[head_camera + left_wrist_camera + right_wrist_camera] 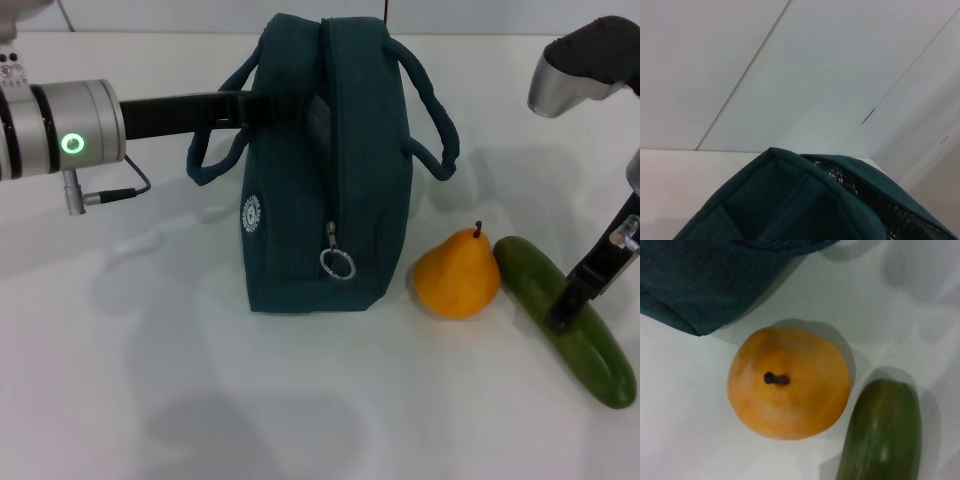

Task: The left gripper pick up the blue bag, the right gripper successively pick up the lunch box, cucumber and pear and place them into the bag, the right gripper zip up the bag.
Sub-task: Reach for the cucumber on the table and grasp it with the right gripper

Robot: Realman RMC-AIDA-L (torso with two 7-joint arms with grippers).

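Observation:
The blue bag stands upright mid-table, its zipper ring pull hanging down the near end. In the left wrist view its top edge shows with silver lining beside it. My left gripper reaches in from the left and is shut on the bag's upper left wall, across a loop handle. The pear stands just right of the bag. The cucumber lies right of the pear. My right gripper is down on the cucumber's middle. The lunch box is out of view.
The white table stretches in front of and left of the bag. The right arm's silver cuff hangs above the far right edge.

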